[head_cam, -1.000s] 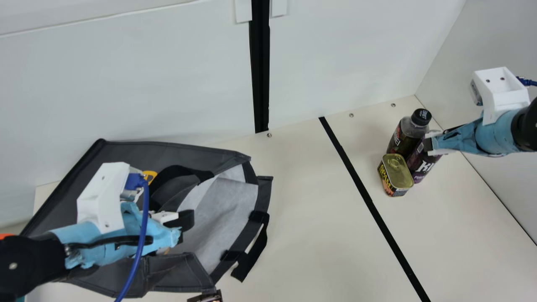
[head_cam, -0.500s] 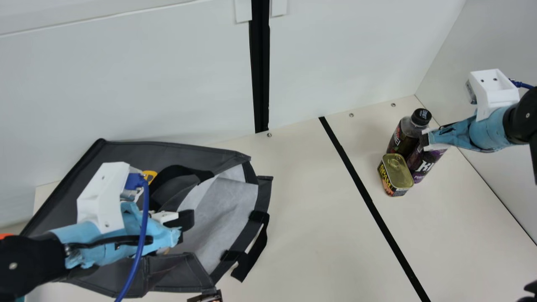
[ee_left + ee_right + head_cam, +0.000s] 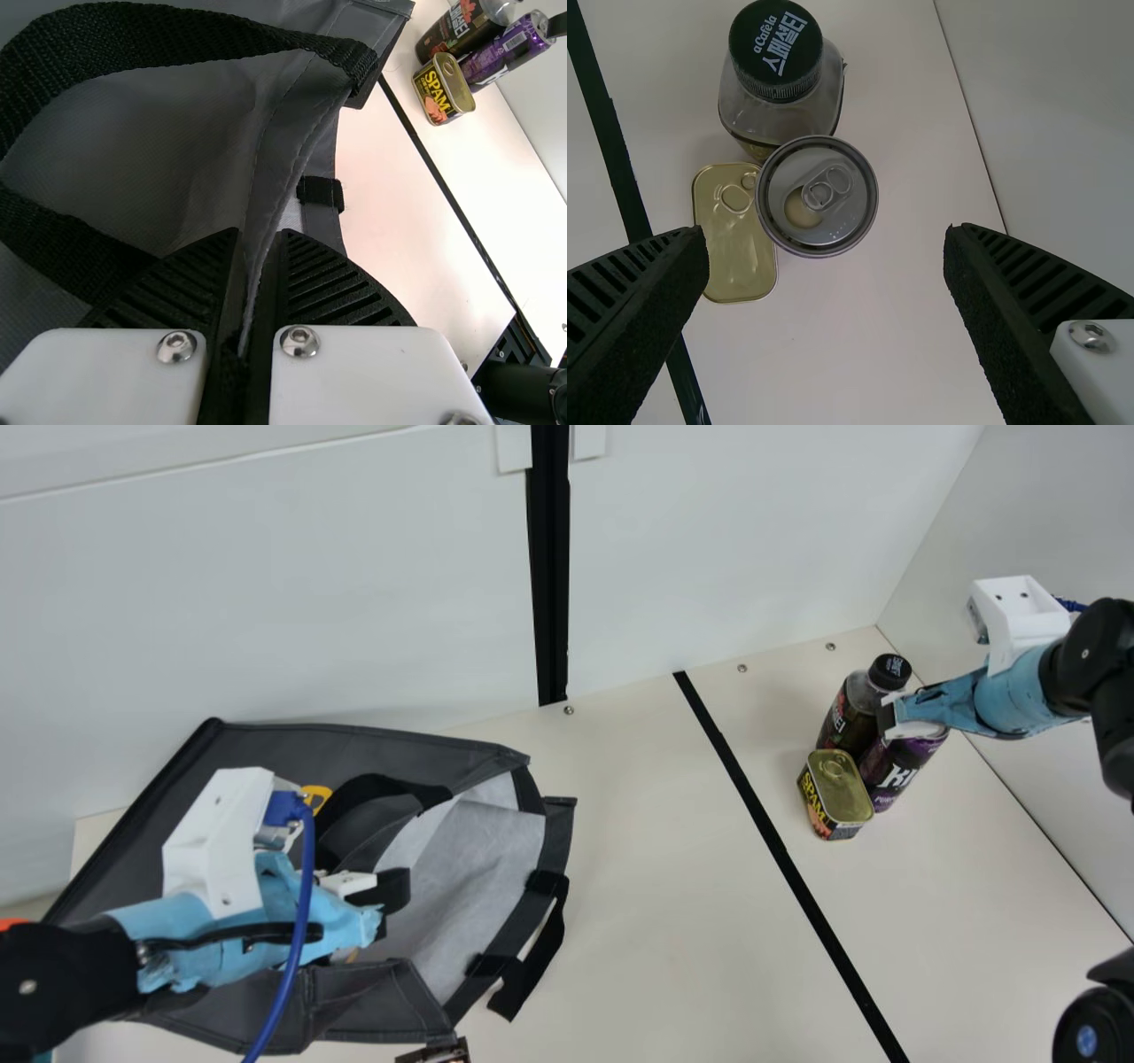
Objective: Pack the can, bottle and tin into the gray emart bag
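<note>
So, the table carries the gray bag by its back left corner, the mouth gaping and pale lining showing. The left gripper is closed, pinching the bag's cloth. Toward the back right corner, the right gripper is above the can, jaws spread wide with nothing between them. The bottle stands upright nearest that corner. Just beside it, toward the table's front, the can stands upright too, with the tin close against this pair, on the left edge's side.
</note>
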